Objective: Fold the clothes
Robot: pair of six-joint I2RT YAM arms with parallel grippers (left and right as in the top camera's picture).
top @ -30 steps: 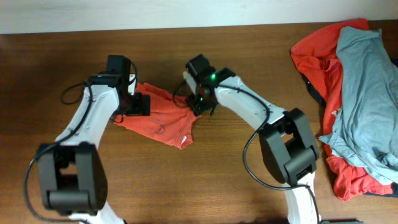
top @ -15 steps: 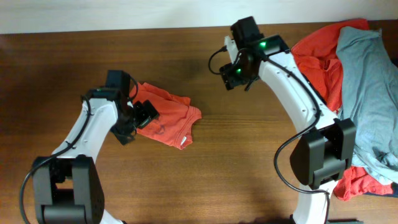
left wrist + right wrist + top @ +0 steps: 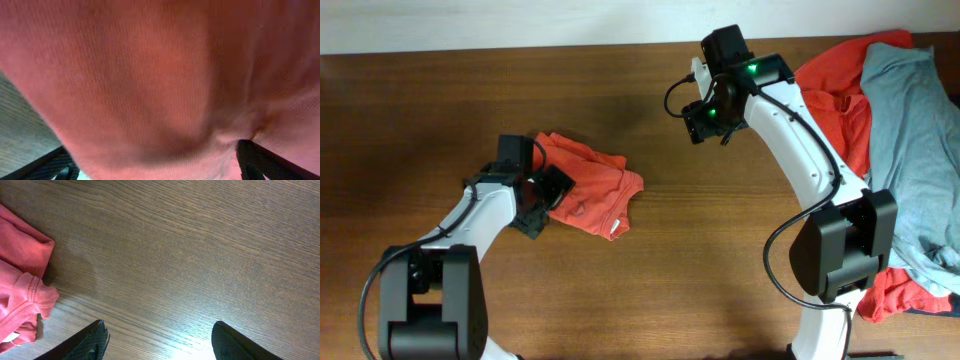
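Note:
A crumpled orange-red T-shirt (image 3: 588, 185) lies on the wooden table left of centre. It fills the left wrist view (image 3: 160, 75) and shows at the left edge of the right wrist view (image 3: 20, 285). My left gripper (image 3: 542, 195) sits at the shirt's left edge. Its jaws stand wide apart with cloth bulging between them (image 3: 155, 172). My right gripper (image 3: 707, 117) is open and empty above bare table (image 3: 160, 330), up and to the right of that shirt. More orange-red shirts (image 3: 832, 95) and a light grey-blue T-shirt (image 3: 910, 150) are heaped at the right.
The heap of clothes reaches the table's right edge and lies partly under my right arm's base (image 3: 840, 250). A pale wall strip (image 3: 520, 25) runs along the table's far edge. Bare wood (image 3: 720, 240) lies between the small shirt and the heap.
My right gripper let go of the small shirt and moved up and right, away from it. My left gripper shifted down and slightly right along the shirt's left edge. The shirt bunched up.

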